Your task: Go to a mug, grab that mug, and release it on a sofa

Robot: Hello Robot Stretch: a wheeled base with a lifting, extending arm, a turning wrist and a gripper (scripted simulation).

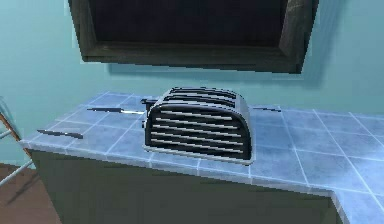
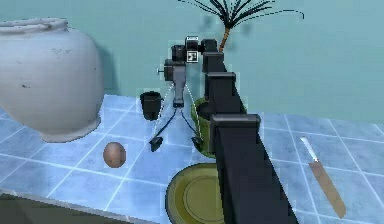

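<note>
Teal walls back a blue-tiled desk in both views. In the forward view, from left to right, two dark-handled knives lie flat on the tiles near the desk's left end. A ribbed silver toaster stands at the middle under a dark frame on the wall, and open tiles run on to the right. The desk's front edge crosses low in the picture, with wooden floor beyond its left corner.

In the arm side view a big white vase stands at the left, and a brown egg-shaped thing lies in front of it near the desk's front edge. Next comes the mug: small, dark and upright on the tiles, its long axis vertical and its mouth upward. Its handle cannot be made out. Just right of it hangs the hand, its thin fingers pointing down toward the tiles. With the mug beside it and a green plant pot behind it, the hand is open and holds nothing. The dark arm rises over a green plate. Further right a wooden-handled knife lies alone on open tiles.
</note>
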